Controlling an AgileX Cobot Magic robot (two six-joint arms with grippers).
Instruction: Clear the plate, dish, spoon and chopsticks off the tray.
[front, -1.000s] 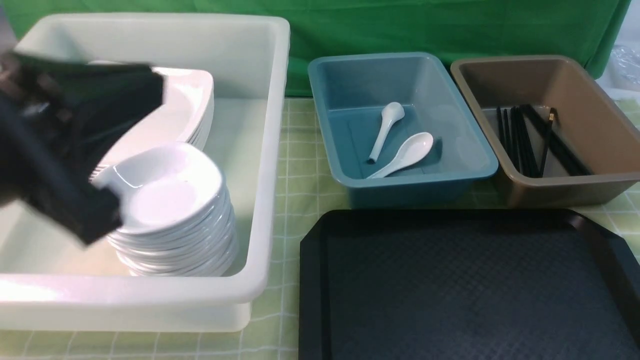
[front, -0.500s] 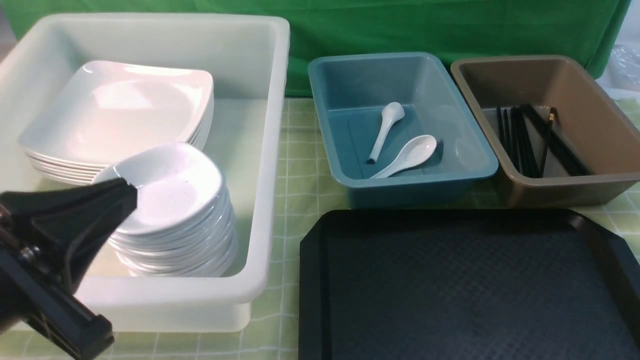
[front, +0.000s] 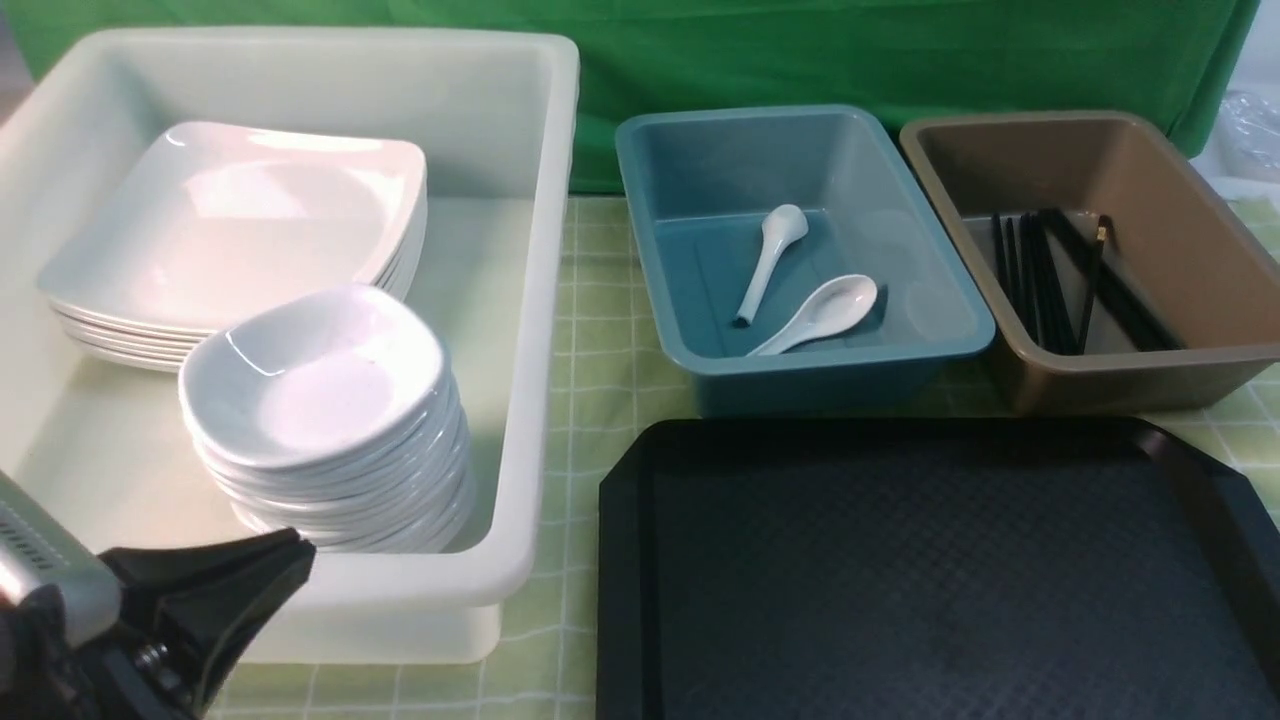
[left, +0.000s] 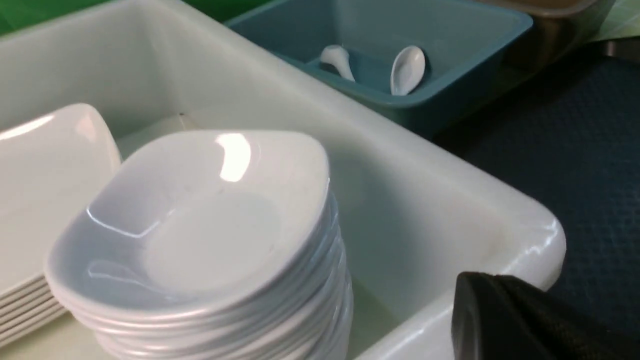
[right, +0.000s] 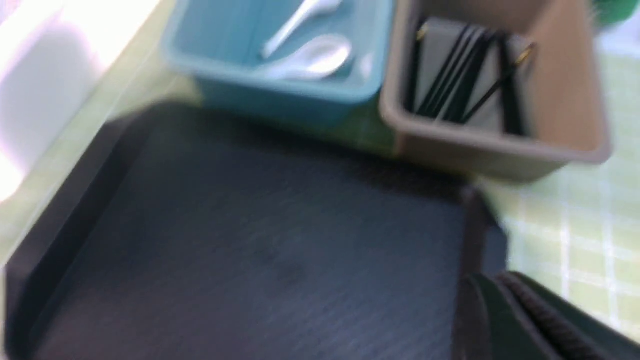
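3 bins (front: 540, 300): white holds plates (front: 240, 215) and dishes (front: 320, 380), blue 2 spoons (front: 820, 310), brown chopsticks (front: 1040, 280). Black tray (front: 930, 570) bare. Both claws (front: 285, 560) together, gripping nothing.

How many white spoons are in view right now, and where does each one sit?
2. Both lie in the blue bin: one spoon farther back with its bowl toward the rear, the other spoon nearer the front wall. None shows on the tray.

The tray (front: 930, 580) is black with a fine woven texture. The cloth (front: 600, 340) is pale green with white checks. Plates (front: 240, 220), dishes (front: 320, 390) and spoons (front: 815, 312) are glossy white — the bins white (front: 540, 300), blue (front: 700, 360) and brown (front: 1100, 375). The chopsticks (front: 1040, 280) are black, one with gold.
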